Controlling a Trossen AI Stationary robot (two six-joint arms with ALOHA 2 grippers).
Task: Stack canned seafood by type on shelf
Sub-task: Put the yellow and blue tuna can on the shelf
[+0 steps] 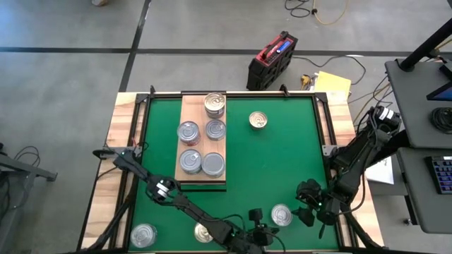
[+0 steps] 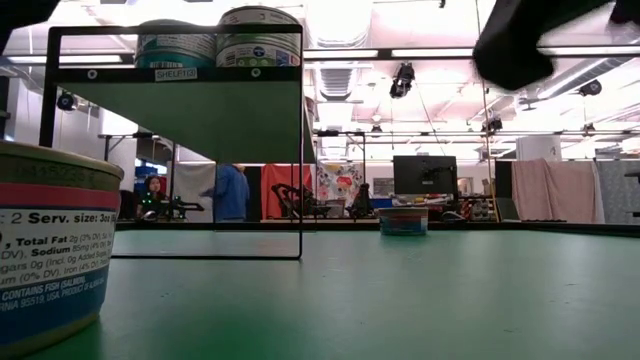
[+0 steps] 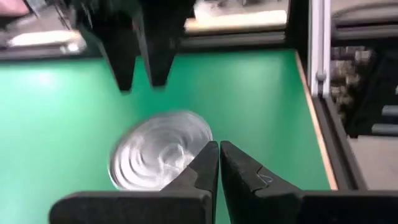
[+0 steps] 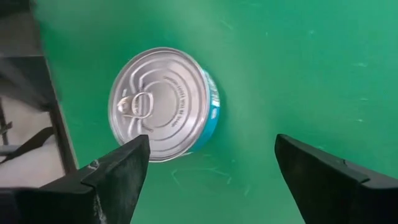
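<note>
Shelf: wooden board (image 1: 203, 180) lies on the left half of the green mat (image 1: 275, 162), reaching from the mat's far edge toward its middle.
Cans on shelf: five tins sit on the board, a two-high stack (image 1: 215, 104) at the far end, a pair (image 1: 188, 131) and (image 1: 215, 129) behind it, and a pair (image 1: 190, 161) and (image 1: 213, 164) nearest the robot.
Loose cans: a gold-lidded tin (image 1: 258, 121) stands alone on the mat just right of the board's far end; a silver tin (image 1: 143, 235) and a gold-lidded tin (image 1: 203, 232) sit near the mat's near left edge; another silver tin (image 1: 281, 214) sits at the near right.
Left gripper: (image 3: 219, 163) reaches low across the near edge of the mat, jaws pressed together and holding nothing, tips just over the edge of the silver tin at the near right.
Right gripper: (image 4: 211, 165) hovers just beside that same tin, on its right, jaws spread wide, with the tin off to one side of the gap and not between them.
Low view: a tin label fills the near left corner (image 2: 50, 250); a person stands in the room behind.
</note>
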